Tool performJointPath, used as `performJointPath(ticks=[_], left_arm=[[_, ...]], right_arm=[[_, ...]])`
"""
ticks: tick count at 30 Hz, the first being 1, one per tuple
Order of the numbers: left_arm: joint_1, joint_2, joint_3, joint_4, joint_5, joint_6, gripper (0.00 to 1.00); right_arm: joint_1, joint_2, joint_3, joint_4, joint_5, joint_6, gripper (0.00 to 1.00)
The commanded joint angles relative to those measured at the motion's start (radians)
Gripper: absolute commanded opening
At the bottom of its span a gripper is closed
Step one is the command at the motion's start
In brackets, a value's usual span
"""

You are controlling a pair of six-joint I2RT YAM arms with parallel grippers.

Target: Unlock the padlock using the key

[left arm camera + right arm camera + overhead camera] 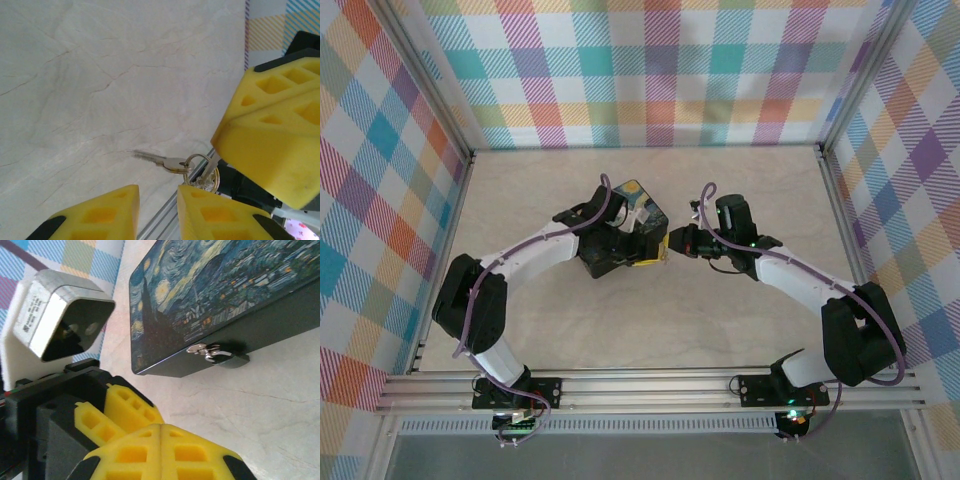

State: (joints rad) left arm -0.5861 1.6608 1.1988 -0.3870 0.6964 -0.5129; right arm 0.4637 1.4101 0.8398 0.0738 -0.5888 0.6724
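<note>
Silvery metal, item one: key (165, 162), thin and shiny, on a ring (199, 155) at the tip of my right claw (160, 432). That claw is closed tight. A second metal piece on the ring runs up between its yellow fingers, so I judge the bunch pinched there, with the blade pointing free above the surface.

Item two: padlock (212, 354), tiny and grey, at the dark latch on the front edge of the blue box (215, 285) painted with yellow swirls. Whether its shackle is closed I cannot tell.

Item three: my left claw (158, 195), fingers a narrow gap apart, nothing seen between them. It sits just beside the box and close by the key.

Progress, as I judge it: key in hand and held near the box, but key and padlock are apart and nothing is in the keyhole. Left to do: line up the blade, insert, turn, free the shackle.

Setting: surface (620, 330) pale and marble-veined. Walls (650, 70) in pastel plaid on three sides. Aluminium rail (650, 388) along the near edge, where my arms are bolted.
</note>
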Motion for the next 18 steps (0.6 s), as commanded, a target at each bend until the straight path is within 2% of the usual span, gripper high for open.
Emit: performJointPath(ticks=[1,4,18], left_arm=[[0.008,-0.043,-0.028,0.086,0.072,0.016,0.26],[0.018,-0.062,-0.062,0.165,0.096,-0.016,0.26],[0.023,-0.085,-0.088,0.229,0.137,-0.049,0.23]], right_arm=[[-0.007,0.008,0.018,0.062,-0.089,0.023,0.03],[-0.006,0.021,0.027,0.064,-0.106,0.032,0.03],[-0.01,0.021,0.01,0.087,-0.095,0.084,0.03]])
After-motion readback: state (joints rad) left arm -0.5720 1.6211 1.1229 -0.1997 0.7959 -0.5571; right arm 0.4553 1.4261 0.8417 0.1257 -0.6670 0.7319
